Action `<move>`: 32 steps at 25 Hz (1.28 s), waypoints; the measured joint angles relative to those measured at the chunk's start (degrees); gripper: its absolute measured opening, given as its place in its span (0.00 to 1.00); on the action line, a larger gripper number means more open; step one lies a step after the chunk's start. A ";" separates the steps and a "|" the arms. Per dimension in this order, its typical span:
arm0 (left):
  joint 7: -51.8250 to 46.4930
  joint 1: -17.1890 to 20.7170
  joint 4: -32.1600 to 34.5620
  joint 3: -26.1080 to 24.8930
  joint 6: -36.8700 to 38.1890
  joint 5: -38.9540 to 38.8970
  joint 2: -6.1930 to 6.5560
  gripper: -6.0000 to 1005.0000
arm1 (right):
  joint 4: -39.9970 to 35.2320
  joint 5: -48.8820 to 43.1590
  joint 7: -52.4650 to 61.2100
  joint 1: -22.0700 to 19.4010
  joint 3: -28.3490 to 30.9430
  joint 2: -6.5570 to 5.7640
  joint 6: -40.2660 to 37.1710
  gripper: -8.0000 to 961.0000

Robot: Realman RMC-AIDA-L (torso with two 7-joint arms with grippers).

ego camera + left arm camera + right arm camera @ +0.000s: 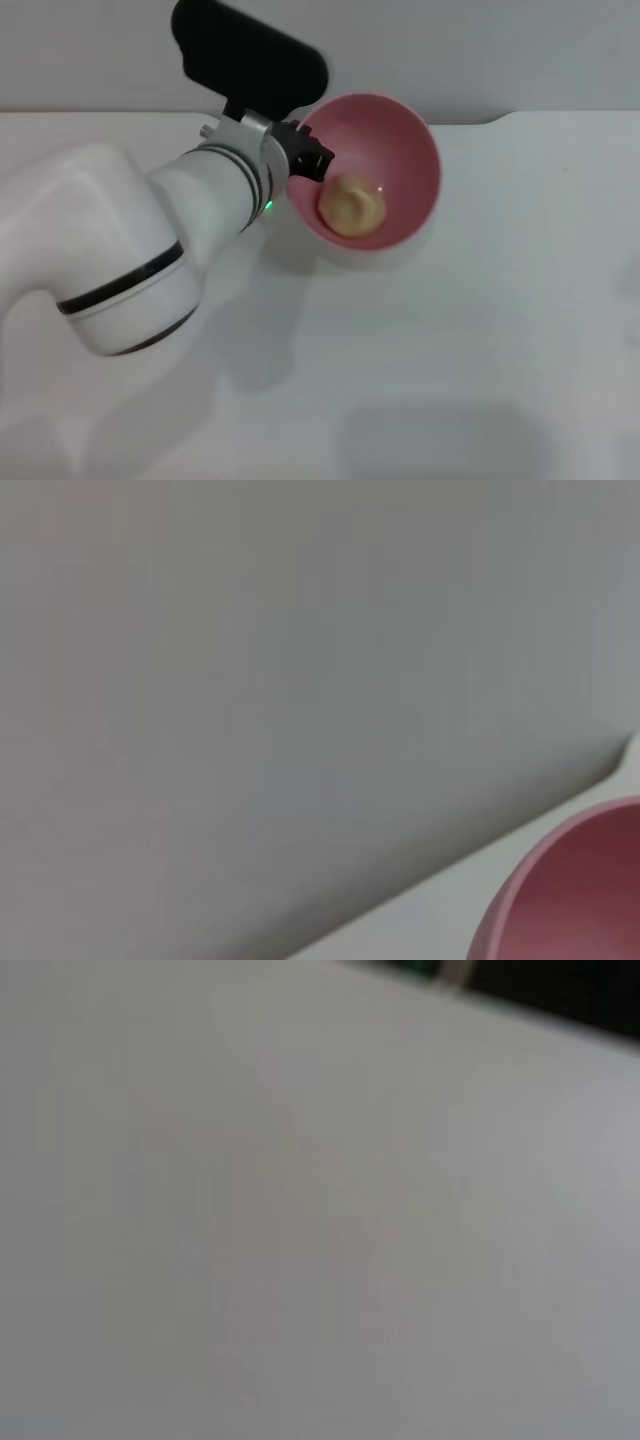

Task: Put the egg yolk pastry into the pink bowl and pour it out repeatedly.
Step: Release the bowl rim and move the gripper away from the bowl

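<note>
Left pincer (pixel 312 160) clamped the pink bowl (pixel 400 140) by its rim, tilted above the counter (pixel 500 330), egg yolk pastry (pixel 352 206) lodged inside, not pouring out.

One pink bowl (pixel 400 150), one egg yolk pastry (pixel 352 206).

The left arm (pixel 130 270) consisted of bulky, glossy white rounded housings. A thin black seam band encircled the large near joint, and a second black band ran around the segment farther along. Toward the wrist, a silver metal collar with a small protruding screw adjoined the white shell. A small green indicator light glowed beside this collar. A matte black rounded block was mounted beyond it.
</note>
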 joint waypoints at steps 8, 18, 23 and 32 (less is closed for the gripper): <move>14.83 -1.92 3.41 -5.03 -4.30 -17.46 0.14 0.01 | -8.09 5.90 -0.31 0.51 0.88 -0.04 -9.01 0.01; 28.94 -2.06 3.19 -12.36 -9.90 -34.32 0.14 0.01 | -14.26 11.92 -0.37 1.02 0.98 -0.12 -10.59 0.01; 30.09 -2.72 3.40 -13.80 -14.73 -34.93 0.14 0.01 | -17.89 13.75 -0.37 1.93 0.60 -0.19 -10.21 0.01; 31.23 -5.28 0.61 -14.26 -18.02 -35.29 0.10 0.01 | -20.02 13.95 -0.40 3.63 -0.08 -0.12 -9.88 0.01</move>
